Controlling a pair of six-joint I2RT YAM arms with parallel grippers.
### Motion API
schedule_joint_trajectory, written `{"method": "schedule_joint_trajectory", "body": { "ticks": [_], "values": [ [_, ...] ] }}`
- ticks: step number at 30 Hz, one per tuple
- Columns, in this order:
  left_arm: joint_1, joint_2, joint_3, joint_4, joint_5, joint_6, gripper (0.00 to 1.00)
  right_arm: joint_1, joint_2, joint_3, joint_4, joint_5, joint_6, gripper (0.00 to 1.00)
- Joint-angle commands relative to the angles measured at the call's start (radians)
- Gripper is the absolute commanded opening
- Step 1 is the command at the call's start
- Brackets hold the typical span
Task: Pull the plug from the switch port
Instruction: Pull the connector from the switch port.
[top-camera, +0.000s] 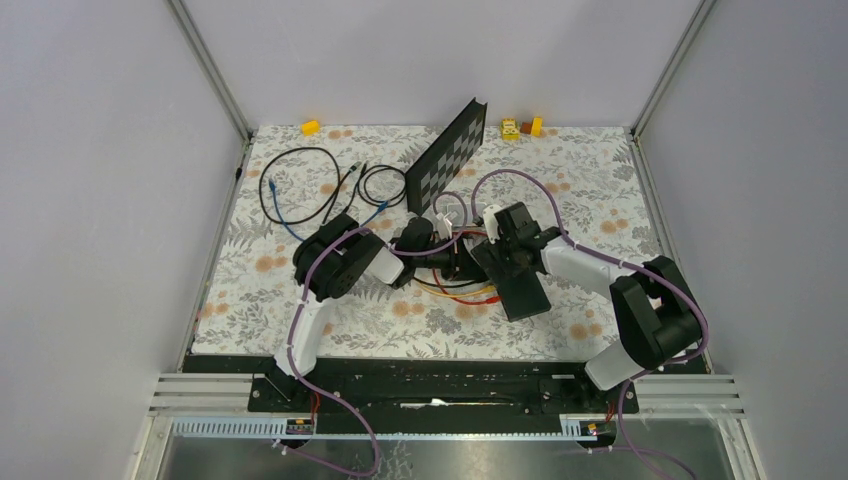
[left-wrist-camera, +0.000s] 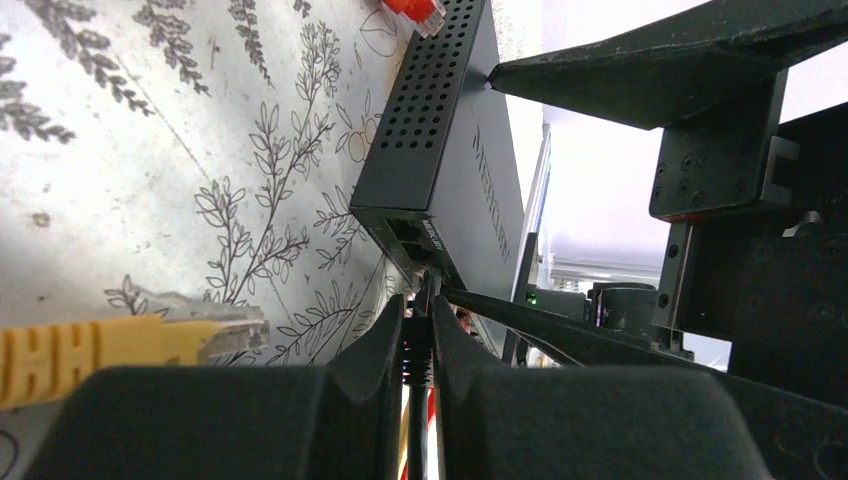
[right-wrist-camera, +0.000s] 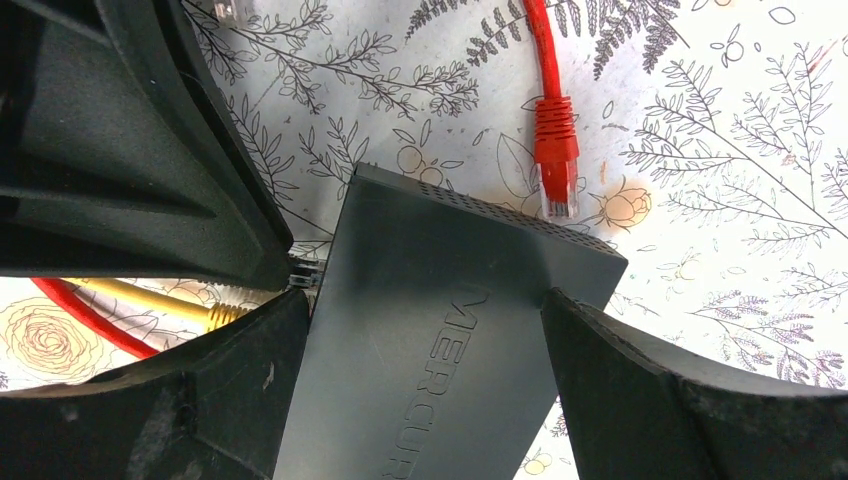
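Note:
The switch (top-camera: 522, 283) is a flat black box on the floral mat, also in the left wrist view (left-wrist-camera: 445, 150) and right wrist view (right-wrist-camera: 470, 250). My right gripper (top-camera: 508, 243) (right-wrist-camera: 425, 300) is shut on the switch, one finger on each long side. My left gripper (top-camera: 440, 252) (left-wrist-camera: 418, 305) is shut on the ribbed boot of a black plug (left-wrist-camera: 417, 345). The plug's tip sits at a socket (left-wrist-camera: 424, 266) on the switch's narrow edge. In the right wrist view the plug (right-wrist-camera: 304, 273) shows at that edge.
A loose red plug (right-wrist-camera: 555, 150) lies by the switch's far edge. A loose yellow plug (left-wrist-camera: 190, 335) lies near the left fingers. A black checkered board (top-camera: 447, 155) leans behind. Blue and black cables (top-camera: 300, 185) lie back left. Small yellow blocks (top-camera: 521, 127) sit at the back edge.

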Motion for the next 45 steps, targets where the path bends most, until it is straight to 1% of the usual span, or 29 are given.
{"method": "schedule_joint_trajectory", "body": {
  "ticks": [1,9,15,18,19,22,23,27,32,35,38,40,43,45],
  "values": [
    [0.002,-0.014,0.029,-0.086,-0.021,0.104,0.00,-0.039,0.004,-0.005,-0.036,0.002,-0.030,0.91],
    [0.006,-0.088,0.023,-0.176,-0.034,0.249,0.00,-0.088,-0.031,-0.005,-0.046,-0.042,-0.068,0.90],
    [0.007,-0.148,0.011,-0.213,-0.024,0.351,0.00,-0.119,-0.052,-0.002,-0.060,-0.137,-0.086,0.91],
    [0.008,-0.191,0.007,-0.242,-0.008,0.420,0.00,-0.128,-0.083,0.008,-0.062,-0.178,-0.091,0.93],
    [0.008,-0.209,0.006,-0.259,-0.005,0.452,0.02,-0.132,-0.093,0.016,-0.067,-0.194,-0.098,0.93],
    [0.008,-0.274,0.010,-0.324,0.001,0.559,0.09,-0.137,-0.119,0.048,-0.097,-0.243,-0.119,0.94],
    [0.008,-0.301,0.015,-0.360,0.002,0.609,0.13,-0.138,-0.132,0.054,-0.102,-0.256,-0.122,0.94],
    [0.008,-0.367,0.021,-0.460,-0.005,0.740,0.25,-0.138,-0.158,0.058,-0.109,-0.260,-0.129,0.94],
    [0.008,-0.411,0.030,-0.583,-0.010,0.853,0.41,-0.138,-0.179,0.044,-0.109,-0.253,-0.135,0.94],
    [0.011,-0.457,0.019,-0.634,-0.030,0.918,0.50,-0.138,-0.190,0.044,-0.110,-0.283,-0.146,0.94],
    [0.017,-0.521,-0.008,-0.686,-0.069,1.005,0.63,-0.137,-0.197,0.052,-0.112,-0.348,-0.164,0.94],
    [0.034,-0.558,-0.016,-0.748,-0.094,1.068,0.69,-0.118,-0.197,0.057,-0.113,-0.385,-0.177,0.92],
    [0.088,-0.623,-0.030,-0.852,-0.099,1.162,0.74,-0.059,-0.205,0.060,-0.110,-0.408,-0.213,0.88],
    [0.152,-0.665,-0.041,-0.936,-0.071,1.212,0.76,-0.018,-0.203,0.060,-0.109,-0.415,-0.236,0.85]
  ]
}}
